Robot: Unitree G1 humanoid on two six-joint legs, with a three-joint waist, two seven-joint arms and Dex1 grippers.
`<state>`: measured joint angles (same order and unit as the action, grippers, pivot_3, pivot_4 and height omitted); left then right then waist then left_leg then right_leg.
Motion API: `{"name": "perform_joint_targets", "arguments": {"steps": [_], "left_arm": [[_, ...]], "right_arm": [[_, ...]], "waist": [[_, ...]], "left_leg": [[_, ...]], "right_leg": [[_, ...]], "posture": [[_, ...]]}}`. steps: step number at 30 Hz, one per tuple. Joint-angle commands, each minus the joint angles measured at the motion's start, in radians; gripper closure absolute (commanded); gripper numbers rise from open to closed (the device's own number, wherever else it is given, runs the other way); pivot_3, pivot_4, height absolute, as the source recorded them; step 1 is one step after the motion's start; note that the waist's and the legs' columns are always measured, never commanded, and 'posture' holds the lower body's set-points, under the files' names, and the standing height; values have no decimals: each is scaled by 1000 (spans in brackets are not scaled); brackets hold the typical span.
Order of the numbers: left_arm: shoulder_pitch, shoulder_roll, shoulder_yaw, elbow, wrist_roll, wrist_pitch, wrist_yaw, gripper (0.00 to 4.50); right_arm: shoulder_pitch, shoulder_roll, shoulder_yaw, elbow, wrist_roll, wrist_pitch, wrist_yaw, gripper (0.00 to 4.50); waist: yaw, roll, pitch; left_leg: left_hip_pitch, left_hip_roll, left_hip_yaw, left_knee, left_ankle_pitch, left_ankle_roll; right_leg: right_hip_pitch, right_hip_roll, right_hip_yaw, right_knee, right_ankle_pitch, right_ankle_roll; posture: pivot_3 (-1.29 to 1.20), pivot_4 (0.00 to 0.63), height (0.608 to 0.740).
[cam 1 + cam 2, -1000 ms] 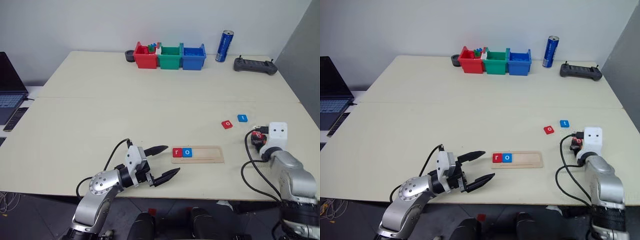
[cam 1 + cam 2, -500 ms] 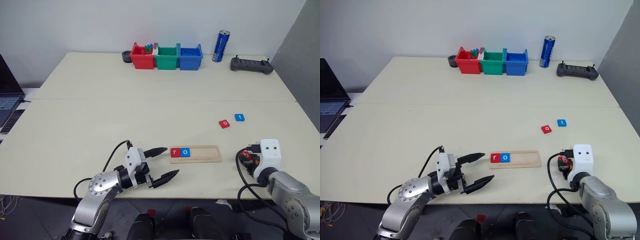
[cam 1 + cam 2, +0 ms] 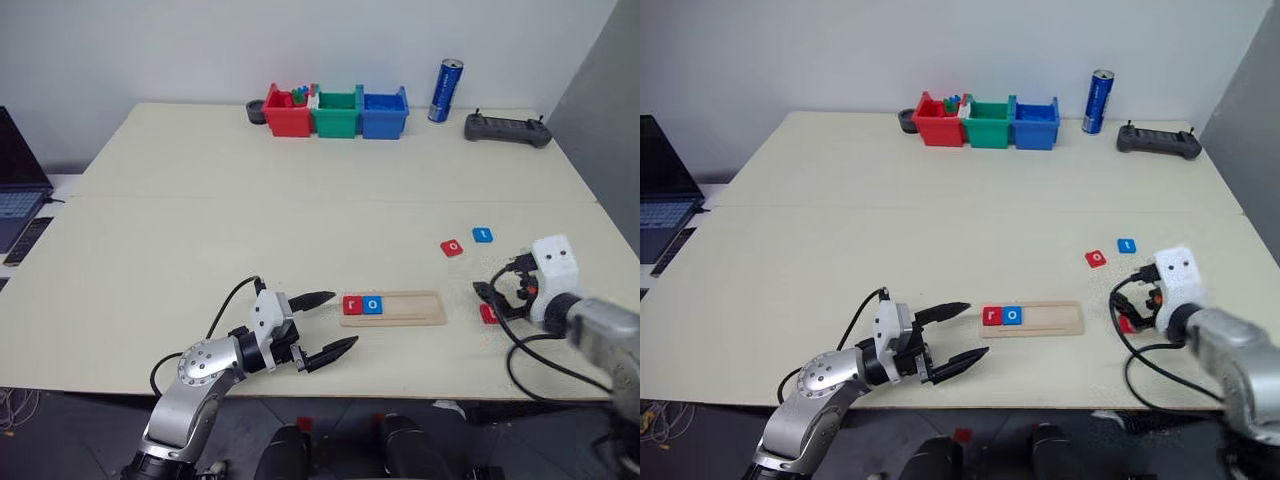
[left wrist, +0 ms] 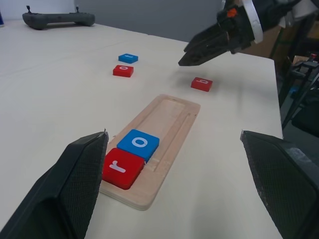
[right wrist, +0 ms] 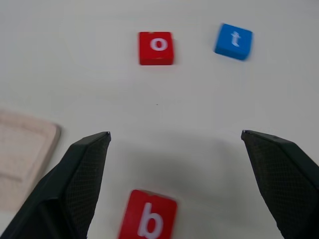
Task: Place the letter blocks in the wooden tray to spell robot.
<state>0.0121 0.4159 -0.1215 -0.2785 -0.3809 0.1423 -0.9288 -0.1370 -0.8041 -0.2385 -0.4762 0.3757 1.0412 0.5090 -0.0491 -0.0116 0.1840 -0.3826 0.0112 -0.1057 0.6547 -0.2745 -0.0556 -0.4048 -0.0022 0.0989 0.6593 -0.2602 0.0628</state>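
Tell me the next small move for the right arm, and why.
Probably lower the open right tool onto the red square tile with the white b and close. The pale wooden tray holds only the red r tile and the blue o tile, so b comes next, and it lies on the table between the fingers.

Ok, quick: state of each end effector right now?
Left end effector: open, holding nothing, beside the wooden tray.
Right end effector: open, empty, above the red b block.
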Motion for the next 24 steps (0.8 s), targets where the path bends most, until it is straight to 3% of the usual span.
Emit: {"name": "perform_joint_targets", "arguments": {"steps": [1, 4, 8, 14, 24], "left_arm": [[-12, 0, -5, -8, -11, -22, -10, 0], [-24, -3, -9, 0, -10, -23, -12, 0], [-33, -5, -13, 4, -9, -25, -11, 0], [-35, -6, -15, 3, -7, -26, -5, 0], [-21, -2, -14, -5, -9, -28, -1, 0]], "right_arm": [[58, -98, 50, 103, -16, -343, 298, 40], [118, -161, 80, 199, -13, -580, 529, 40], [82, -176, 117, 373, -27, -760, 681, 40], [-37, -161, 182, 596, -98, -912, 759, 40], [-64, -161, 253, 704, -154, -995, 814, 40]], "waist": [[-1, -1, 0], [-1, -2, 1], [-2, -2, 1], [-5, -2, 1], [-1, -2, 1]], "left_leg": [[0, 0, 0, -2, 0, 0], [1, 0, 0, -6, 0, 0], [1, 0, 1, -6, 0, 0], [3, 0, 1, -6, 0, 0], [3, 0, 1, -6, 0, 0]], "right_leg": [[0, 0, 0, -1, 0, 0], [0, 0, 0, -2, 0, 0], [0, -1, 1, -2, 0, 0], [0, -1, 1, -1, 0, 0], [0, -1, 1, 0, 3, -5]], "posture": [[0, 150, 740], [0, 150, 740], [0, 150, 740], [0, 150, 740], [0, 150, 740]]}}
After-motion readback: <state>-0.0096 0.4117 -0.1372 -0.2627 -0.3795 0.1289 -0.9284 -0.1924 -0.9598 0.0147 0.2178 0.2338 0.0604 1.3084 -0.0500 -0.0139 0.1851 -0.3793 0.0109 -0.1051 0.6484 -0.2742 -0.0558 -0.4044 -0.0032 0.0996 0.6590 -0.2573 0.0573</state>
